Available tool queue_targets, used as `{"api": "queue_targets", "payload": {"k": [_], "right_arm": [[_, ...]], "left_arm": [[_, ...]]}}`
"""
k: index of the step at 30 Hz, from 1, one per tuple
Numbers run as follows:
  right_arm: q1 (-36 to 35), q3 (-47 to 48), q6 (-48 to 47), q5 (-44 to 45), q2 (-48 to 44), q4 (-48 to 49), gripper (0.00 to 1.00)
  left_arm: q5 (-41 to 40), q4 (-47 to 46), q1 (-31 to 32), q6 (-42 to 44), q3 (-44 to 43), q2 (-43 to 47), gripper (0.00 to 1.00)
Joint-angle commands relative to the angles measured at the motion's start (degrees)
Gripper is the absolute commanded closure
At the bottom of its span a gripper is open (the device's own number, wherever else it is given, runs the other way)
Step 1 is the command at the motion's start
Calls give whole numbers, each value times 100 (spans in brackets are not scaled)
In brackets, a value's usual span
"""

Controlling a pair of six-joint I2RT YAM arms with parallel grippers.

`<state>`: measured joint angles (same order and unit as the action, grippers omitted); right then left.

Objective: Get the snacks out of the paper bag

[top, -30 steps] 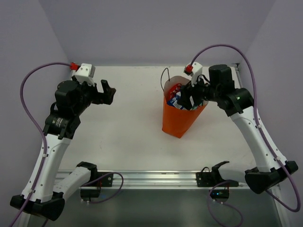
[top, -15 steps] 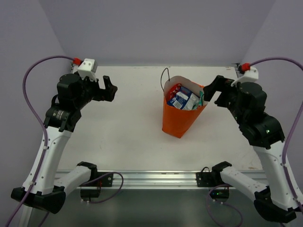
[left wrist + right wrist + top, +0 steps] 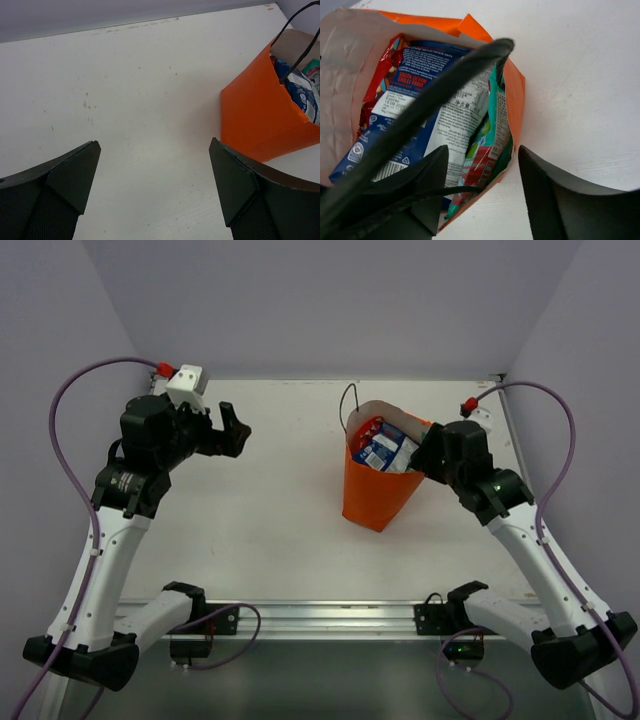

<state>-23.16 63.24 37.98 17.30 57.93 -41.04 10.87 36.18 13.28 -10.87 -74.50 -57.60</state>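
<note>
The bag (image 3: 378, 498) stands on the table (image 3: 270, 520) right of centre, holding a blue packet (image 3: 415, 90), a teal packet (image 3: 496, 131) and a red packet (image 3: 384, 75). The right pincer (image 3: 485, 195) sits at the bag's right rim, fingers apart, one over the packets and one outside the wall. The left pincer (image 3: 155, 185) hangs spread wide above the table, well apart from the bag.

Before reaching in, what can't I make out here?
Right wrist: the bright orange paper bag shows only a glossy blue packet, red packet and teal packet; any beneath are buried.
Right wrist: whether the right pincer touches the teal packet; no depth cue.
Left wrist: frame edge cuts off the bag's right side.
</note>
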Motion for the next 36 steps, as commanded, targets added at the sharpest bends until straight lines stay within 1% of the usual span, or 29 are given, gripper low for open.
{"api": "queue_targets", "payload": {"k": [1,3,4,6,7,9,10,12,13,14,20,21,24,25,26,27,28,31,33,35,36], "right_arm": [[109,21,298,379,157,535,42],[188,48,263,371,253,527,46],[215,83,246,336,288,535,51],[294,100,149,257,359,553,54],[338,118,79,143,394,570,60],[478,179,-184,28,473,570,68],[522,267,-412,-120,552,570,76],[636,399,-650,-200,631,570,85],[654,582,-956,-218,727,570,97],[689,680,-1124,-305,781,570,100],[813,1831,-2671,-1000,1386,658,100],[813,1945,-2864,-1270,1474,737,100],[813,2358,-3427,-1693,1721,912,100],[813,2394,-3655,-1904,1756,957,100],[804,2412,-3744,-2054,1800,1001,100],[813,2412,-3745,-2325,1809,1053,100],[804,2395,-4058,-2449,1801,1071,100],[699,2254,-4394,-2775,1678,1168,100],[532,2079,-4579,-2759,1520,1378,100],[331,2017,-4930,-2496,1423,1484,100],[277,1973,-5079,-2390,1353,1632,100]], "left_arm": [[301,29,17,-99,-275,-49,0],[345,29,26,-117,-337,-67,0],[380,20,26,-125,-363,-93,0],[442,29,26,-143,-433,-145,0],[468,29,26,-160,-451,-172,0],[529,29,26,-178,-521,-251,0],[626,20,26,-204,-539,-277,0],[697,11,26,-231,-592,-365,0],[740,3,34,-248,-609,-392,0],[758,-6,34,-249,-627,-418,0],[986,-76,175,-389,-750,-647,1],[1013,-103,219,-433,-768,-699,1],[943,-138,595,-494,-855,-796,3],[908,-155,710,-503,-891,-814,3],[864,-156,798,-503,-952,-840,3],[777,-182,1017,-512,-987,-892,3],[724,-182,1132,-512,-1022,-919,3],[486,-234,1545,-565,-1128,-1059,3],[303,-278,1860,-626,-1225,-1217,4],[109,-287,2125,-644,-1330,-1436,5],[-136,-287,2396,-661,-1443,-1516,7]]}}
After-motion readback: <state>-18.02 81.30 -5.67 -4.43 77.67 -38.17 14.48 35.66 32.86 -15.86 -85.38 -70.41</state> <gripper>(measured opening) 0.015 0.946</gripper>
